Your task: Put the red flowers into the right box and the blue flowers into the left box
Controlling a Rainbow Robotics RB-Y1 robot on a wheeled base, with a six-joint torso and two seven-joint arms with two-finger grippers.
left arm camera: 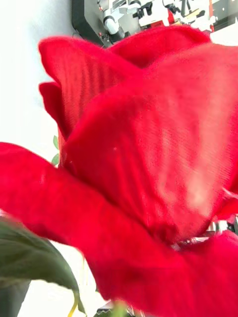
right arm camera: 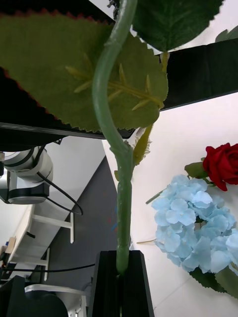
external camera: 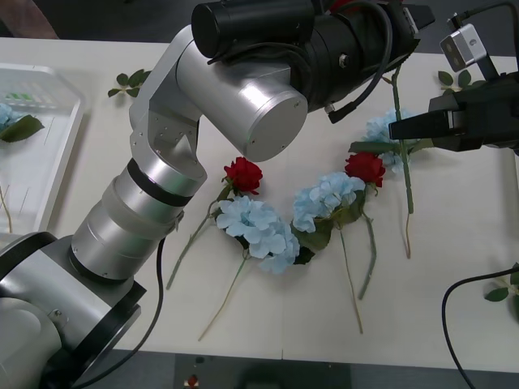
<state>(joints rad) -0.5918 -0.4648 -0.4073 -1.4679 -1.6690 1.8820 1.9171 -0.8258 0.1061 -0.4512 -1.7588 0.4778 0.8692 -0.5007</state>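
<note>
A white surface carries two red flowers and several blue flowers lying loose near its middle, stems pointing toward the robot. The left box sits at the far left edge, a blue bloom inside it. The right gripper is clamped on a green stem. The left gripper reaches across to the far edge; a red bloom sits close against its camera, and I cannot tell how its fingers stand.
</note>
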